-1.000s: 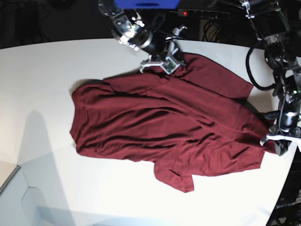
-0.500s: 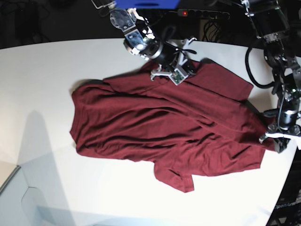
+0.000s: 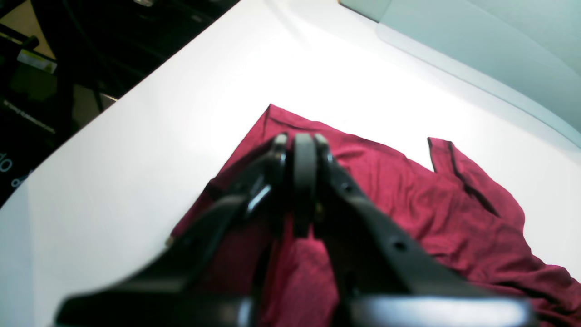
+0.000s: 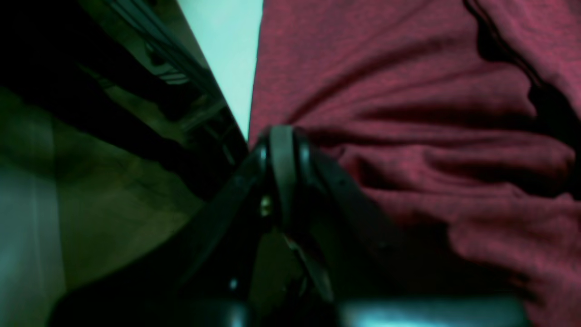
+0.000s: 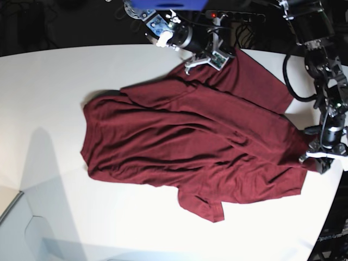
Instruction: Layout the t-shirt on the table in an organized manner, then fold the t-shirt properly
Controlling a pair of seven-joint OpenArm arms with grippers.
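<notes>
The maroon t-shirt lies rumpled and spread across the white table, with one sleeve pointing toward the front. My right gripper is at the table's back edge, shut on the shirt's far edge. In the right wrist view its shut fingertips pinch fabric that creases toward them. At the table's right edge my left gripper is shut on the shirt's hem corner. From the left wrist, the closed fingers sit over the cloth.
A black power strip with a red light and cables runs behind the table's back edge. The table's curved edge passes just by the left gripper. A blue part sits above the right arm.
My right gripper has carried the shirt's far edge back and to the right, to the table's back edge, stretching that part out. The left gripper has barely moved.
</notes>
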